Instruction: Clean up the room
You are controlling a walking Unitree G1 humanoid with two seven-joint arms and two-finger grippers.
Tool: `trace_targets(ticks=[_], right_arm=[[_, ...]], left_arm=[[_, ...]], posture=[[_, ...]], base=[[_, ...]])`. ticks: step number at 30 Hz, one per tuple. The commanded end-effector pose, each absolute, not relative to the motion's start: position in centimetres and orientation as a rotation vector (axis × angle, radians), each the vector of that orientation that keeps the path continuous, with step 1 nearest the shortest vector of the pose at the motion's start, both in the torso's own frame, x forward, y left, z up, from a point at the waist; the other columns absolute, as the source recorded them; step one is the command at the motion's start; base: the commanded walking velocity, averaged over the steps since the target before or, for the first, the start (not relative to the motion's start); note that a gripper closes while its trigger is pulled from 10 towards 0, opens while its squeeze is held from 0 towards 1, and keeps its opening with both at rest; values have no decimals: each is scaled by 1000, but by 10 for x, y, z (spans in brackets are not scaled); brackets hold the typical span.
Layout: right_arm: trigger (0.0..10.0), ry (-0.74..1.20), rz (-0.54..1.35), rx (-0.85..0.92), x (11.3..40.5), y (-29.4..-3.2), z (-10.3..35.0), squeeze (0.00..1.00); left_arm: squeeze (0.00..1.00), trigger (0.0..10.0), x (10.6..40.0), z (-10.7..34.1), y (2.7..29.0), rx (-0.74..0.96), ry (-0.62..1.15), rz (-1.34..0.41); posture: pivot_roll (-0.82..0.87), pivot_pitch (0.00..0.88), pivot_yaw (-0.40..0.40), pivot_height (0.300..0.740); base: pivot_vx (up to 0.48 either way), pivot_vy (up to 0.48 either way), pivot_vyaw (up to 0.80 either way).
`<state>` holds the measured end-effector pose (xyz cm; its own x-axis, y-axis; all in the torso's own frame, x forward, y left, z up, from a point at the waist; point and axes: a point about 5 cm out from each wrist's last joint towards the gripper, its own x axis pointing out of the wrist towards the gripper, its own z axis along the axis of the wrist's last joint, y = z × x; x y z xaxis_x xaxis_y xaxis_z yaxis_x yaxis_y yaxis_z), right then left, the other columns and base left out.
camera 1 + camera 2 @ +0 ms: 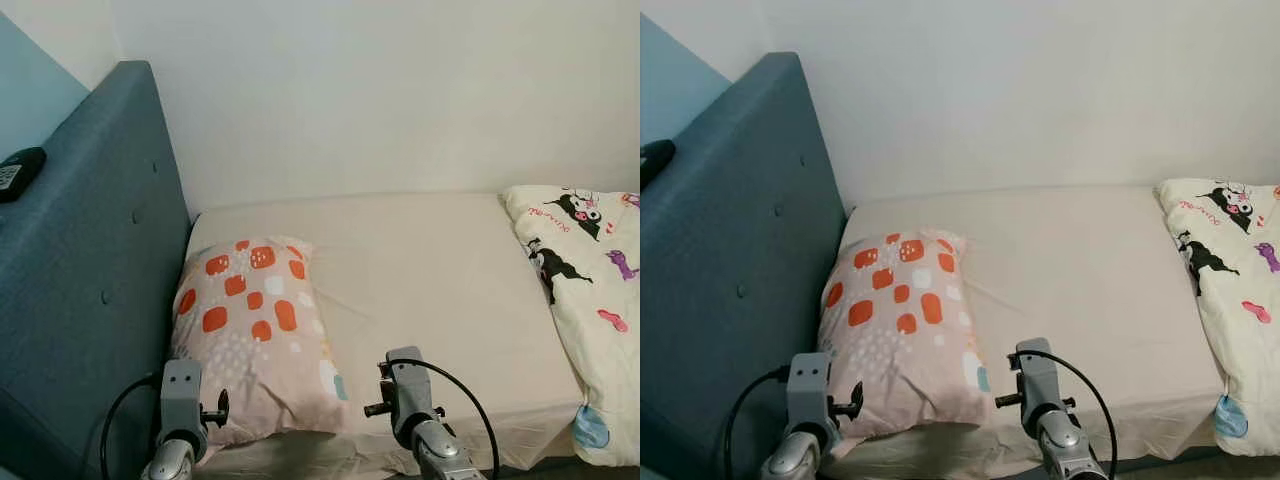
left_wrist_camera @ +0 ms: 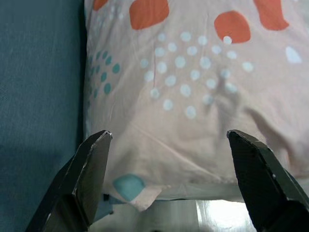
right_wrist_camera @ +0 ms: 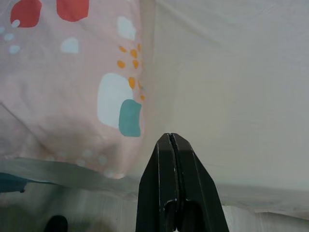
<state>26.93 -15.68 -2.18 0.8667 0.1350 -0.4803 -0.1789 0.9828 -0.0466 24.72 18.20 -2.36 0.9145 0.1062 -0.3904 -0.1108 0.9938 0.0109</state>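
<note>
Both my arms raised at bed edge, left gripper [image 2: 166,145] fingers spread over one pillow [image 1: 255,330], right gripper [image 3: 173,145] pressed together, one cartoon quilt [image 1: 585,290].

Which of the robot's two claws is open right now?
The left gripper, its black fingers spread wide before the spotted pillow. The right gripper has its fingers pressed together.

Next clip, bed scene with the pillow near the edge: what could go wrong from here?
1. The pillow overhangs the near edge of the bed; a push from the open left claw could tip it off.
2. The right claw is shut beside the pillow, so it cannot grip and may only drag the sheet.
3. The quilt hangs over the bed's edge and could slide down.
</note>
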Motion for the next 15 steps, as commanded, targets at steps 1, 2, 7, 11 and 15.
trace_targets(ticks=[1,2,7,11,15], right_arm=[[10000,512,152,-74,267,-158,-24,0],[10000,512,152,-74,267,-159,-24,0],[10000,505,148,-68,267,-160,-24,0],[10000,503,152,-66,268,-158,-23,0],[10000,510,149,-65,268,-158,-23,0]], left_arm=[[0,10000,245,-26,183,8,418,98],[0,10000,245,-26,183,9,417,98],[0,10000,245,-25,182,2,408,108],[0,10000,244,-26,182,-4,407,111],[0,10000,244,-26,182,-5,408,113]], posture=[[25,54,-51,726],[25,55,-52,726],[29,59,-59,726],[29,62,-61,726],[30,64,-60,726]], base=[[0,0,0],[0,0,0],[0,0,0],[0,0,0],[0,0,0]])
